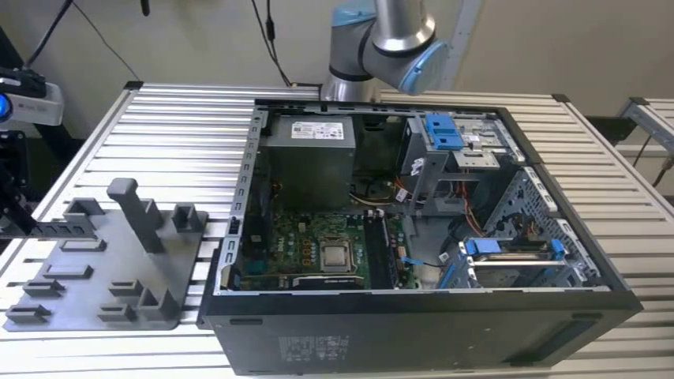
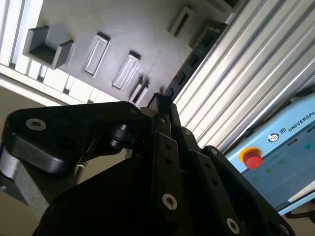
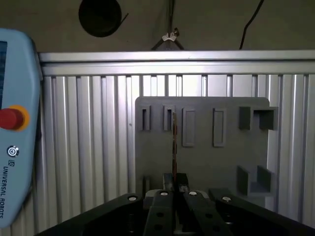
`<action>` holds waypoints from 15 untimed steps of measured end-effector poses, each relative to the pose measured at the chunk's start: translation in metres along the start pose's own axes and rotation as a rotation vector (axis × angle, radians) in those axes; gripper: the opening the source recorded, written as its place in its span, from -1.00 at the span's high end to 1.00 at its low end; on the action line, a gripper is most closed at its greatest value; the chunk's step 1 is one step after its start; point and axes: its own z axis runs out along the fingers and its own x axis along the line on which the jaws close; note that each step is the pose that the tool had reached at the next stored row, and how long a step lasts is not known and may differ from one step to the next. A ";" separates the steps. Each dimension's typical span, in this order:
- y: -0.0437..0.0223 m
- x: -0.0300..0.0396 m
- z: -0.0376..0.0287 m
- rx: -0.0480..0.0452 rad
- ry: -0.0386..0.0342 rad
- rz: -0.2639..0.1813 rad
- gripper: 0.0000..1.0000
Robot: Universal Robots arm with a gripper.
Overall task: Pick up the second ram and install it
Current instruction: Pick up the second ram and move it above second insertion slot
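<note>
The second ram (image 3: 173, 142) is a thin dark strip, seen edge-on in the first wrist view, and my gripper (image 3: 173, 189) is shut on its near end. In the second wrist view the ram (image 2: 194, 54) runs out from the fingertips of the gripper (image 2: 162, 104) over the edge of the grey tray (image 2: 113, 29). In the exterior view the gripper (image 1: 15, 225) is at the far left, holding the ram (image 1: 65, 230) level just above the tray (image 1: 100, 276). The open computer case (image 1: 421, 335) lies to the exterior view's right, with its green motherboard (image 1: 305, 245) exposed.
The tray (image 3: 206, 157) carries upright blocks and empty slots, including a tall post (image 1: 129, 209). A teach pendant (image 3: 15, 147) with a red button lies beside the ribbed aluminium table (image 1: 179, 134). The arm's elbow (image 1: 384, 39) rises behind the case. Drive cages with blue clips (image 1: 447, 134) fill the case's right side.
</note>
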 end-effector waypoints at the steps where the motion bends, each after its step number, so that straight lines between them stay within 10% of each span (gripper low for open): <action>1: 0.0000 0.0000 -0.0009 0.0000 0.0000 0.000 0.72; 15: 0.0002 0.0002 -0.0169 0.0001 0.0000 0.000 0.72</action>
